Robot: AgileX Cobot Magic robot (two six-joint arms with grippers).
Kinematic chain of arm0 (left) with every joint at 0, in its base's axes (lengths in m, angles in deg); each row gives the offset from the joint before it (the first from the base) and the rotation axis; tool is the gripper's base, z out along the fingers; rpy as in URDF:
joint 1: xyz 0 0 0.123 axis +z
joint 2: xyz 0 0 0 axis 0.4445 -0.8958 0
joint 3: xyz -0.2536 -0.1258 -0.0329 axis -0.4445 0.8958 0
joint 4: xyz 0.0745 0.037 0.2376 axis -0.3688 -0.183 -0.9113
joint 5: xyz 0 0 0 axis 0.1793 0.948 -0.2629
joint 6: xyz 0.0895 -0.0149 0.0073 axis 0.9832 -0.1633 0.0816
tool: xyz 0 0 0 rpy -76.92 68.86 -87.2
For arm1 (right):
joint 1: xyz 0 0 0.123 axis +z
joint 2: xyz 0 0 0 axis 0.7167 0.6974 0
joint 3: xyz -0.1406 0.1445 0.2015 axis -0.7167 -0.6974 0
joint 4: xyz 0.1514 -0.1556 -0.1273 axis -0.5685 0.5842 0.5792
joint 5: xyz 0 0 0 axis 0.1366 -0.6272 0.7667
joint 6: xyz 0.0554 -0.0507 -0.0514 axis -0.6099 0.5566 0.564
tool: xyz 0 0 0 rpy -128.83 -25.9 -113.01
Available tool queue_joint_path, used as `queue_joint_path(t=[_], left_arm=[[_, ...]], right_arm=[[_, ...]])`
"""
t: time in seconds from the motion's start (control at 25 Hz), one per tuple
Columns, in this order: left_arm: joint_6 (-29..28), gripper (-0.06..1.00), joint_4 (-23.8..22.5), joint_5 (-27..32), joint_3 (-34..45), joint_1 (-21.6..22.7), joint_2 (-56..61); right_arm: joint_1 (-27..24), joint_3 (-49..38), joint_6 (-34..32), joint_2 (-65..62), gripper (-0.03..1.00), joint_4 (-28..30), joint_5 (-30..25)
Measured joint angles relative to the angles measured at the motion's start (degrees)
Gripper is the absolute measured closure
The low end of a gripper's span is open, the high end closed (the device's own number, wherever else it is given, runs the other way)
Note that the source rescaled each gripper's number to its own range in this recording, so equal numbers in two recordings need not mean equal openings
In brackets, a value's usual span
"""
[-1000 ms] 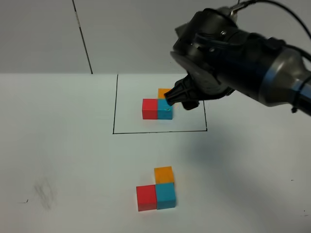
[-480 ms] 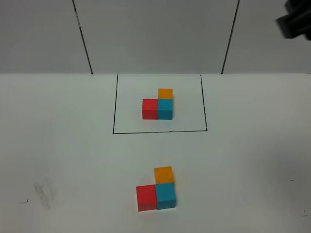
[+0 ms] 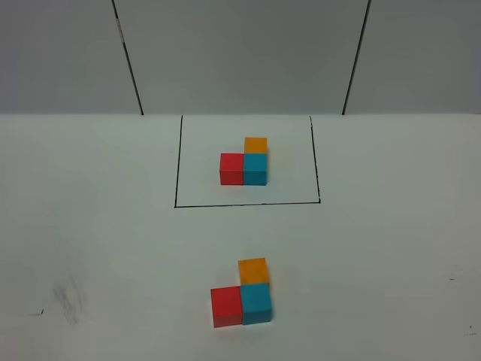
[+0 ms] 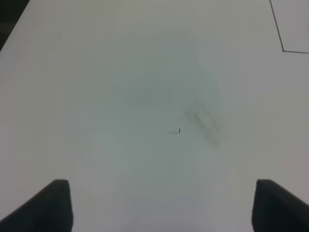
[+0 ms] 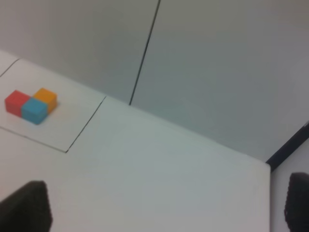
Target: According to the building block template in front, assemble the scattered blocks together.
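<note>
On a white worktop (image 3: 90, 226), the building block template (image 3: 245, 162) sits inside a black-line rectangle (image 3: 177, 173). Nearer the camera, the scattered blocks (image 3: 242, 295) touch in the same L-shape. Both arms' fingers (image 4: 53, 203) (image 5: 26, 208) are spread apart, empty.

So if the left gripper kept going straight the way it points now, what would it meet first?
Probably just the bare white tabletop. The left gripper is open and empty, aimed down at the table near a small dark mark and a grey smudge. No block lies in its line, though depth is hard to judge.
</note>
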Motion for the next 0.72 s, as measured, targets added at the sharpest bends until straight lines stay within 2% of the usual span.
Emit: queue_joint_path(t=[0.16,0.36,0.48,0.72], left_arm=[[0.0,-0.04,0.0,0.0,0.0,0.0,0.0],[0.0,-0.04,0.0,0.0,0.0,0.0,0.0],[0.0,-0.04,0.0,0.0,0.0,0.0,0.0],[0.0,-0.04,0.0,0.0,0.0,0.0,0.0]], right_arm=[[0.0,-9.3,0.0,-11.0,0.02,-5.7,-0.2],[0.0,-18.4,0.0,-20.8,0.17,-15.3,-0.3],[0.0,-22.5,0.0,-22.9,0.28,-19.1,-0.3],[-0.1,-28.9,0.0,-22.9,0.43,-22.9,-0.3]])
